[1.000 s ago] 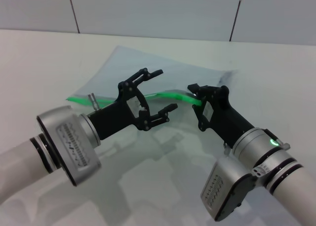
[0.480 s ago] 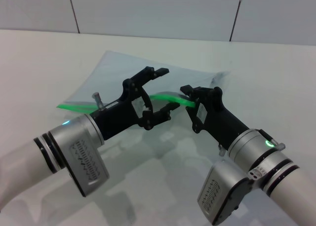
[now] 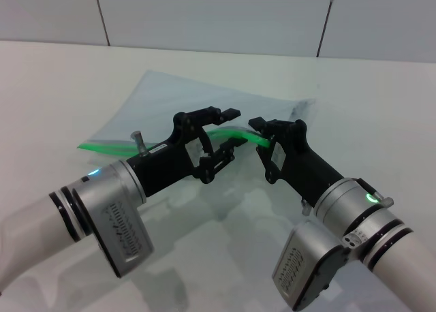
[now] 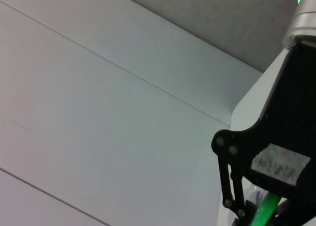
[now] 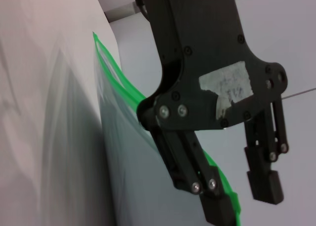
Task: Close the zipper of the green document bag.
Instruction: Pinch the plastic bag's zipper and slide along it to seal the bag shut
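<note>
The green document bag (image 3: pixel 204 97) is held up off the white table at its near edge, translucent blue-grey. Its zipper (image 3: pixel 102 148) is a bright green strip along the near edge, and it rises off the table toward the middle. My right gripper (image 3: pixel 267 139) is shut on the raised end of the strip. My left gripper (image 3: pixel 231 128) is open just left of it, and the strip passes between its fingers. In the right wrist view the left gripper (image 5: pixel 242 199) stands open over the zipper (image 5: pixel 116 75), one fingertip (image 5: pixel 217 211) against the strip. The left wrist view shows the right gripper (image 4: pixel 269 206) with green between its fingers. I cannot make out the slider tab.
The white table (image 3: pixel 375 87) stretches out on all sides of the bag. A grey tiled wall (image 3: pixel 204 12) rises behind the table's far edge. Both forearms cross the near part of the table.
The right gripper pulled the zipper end left a second ago and has since held still. The left gripper has moved right toward it, and its fingers have narrowed around the strip.
</note>
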Controlling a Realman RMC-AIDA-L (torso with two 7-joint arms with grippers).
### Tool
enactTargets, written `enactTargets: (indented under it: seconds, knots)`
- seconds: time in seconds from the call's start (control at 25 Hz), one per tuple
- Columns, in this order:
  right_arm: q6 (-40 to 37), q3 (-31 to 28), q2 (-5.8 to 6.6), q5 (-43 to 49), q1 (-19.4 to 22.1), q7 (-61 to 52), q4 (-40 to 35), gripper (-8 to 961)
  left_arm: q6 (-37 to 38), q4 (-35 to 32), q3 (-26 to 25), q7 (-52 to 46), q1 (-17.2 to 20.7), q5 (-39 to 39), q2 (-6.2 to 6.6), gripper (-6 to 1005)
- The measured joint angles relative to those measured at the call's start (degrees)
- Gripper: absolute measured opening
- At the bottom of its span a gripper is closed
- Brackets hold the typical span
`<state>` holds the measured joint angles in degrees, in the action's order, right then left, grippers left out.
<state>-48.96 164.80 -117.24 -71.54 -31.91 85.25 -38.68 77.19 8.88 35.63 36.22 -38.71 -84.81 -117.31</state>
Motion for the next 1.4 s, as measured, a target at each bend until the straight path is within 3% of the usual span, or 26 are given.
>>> enactTargets:
  seconds: [0.36,0.48,1.4]
  knots:
    - [-0.06,-0.01,-0.02,0.27,-0.07,0.22,0.01,53,-0.29,0.0,0.14,0.83,0.04,-0.11,0.04,294]
    - [-0.05,-0.01,-0.08,1.48,-0.09,0.16,0.01,54,-0.29,0.0,0.21,0.85,0.04,-0.16,0.1,213]
    - [0.1,0.0,-0.09,1.67,-0.09,0.37,0.0,57,-0.45,0.0,0.32,2.37,-0.06,-1.07,0.06,116]
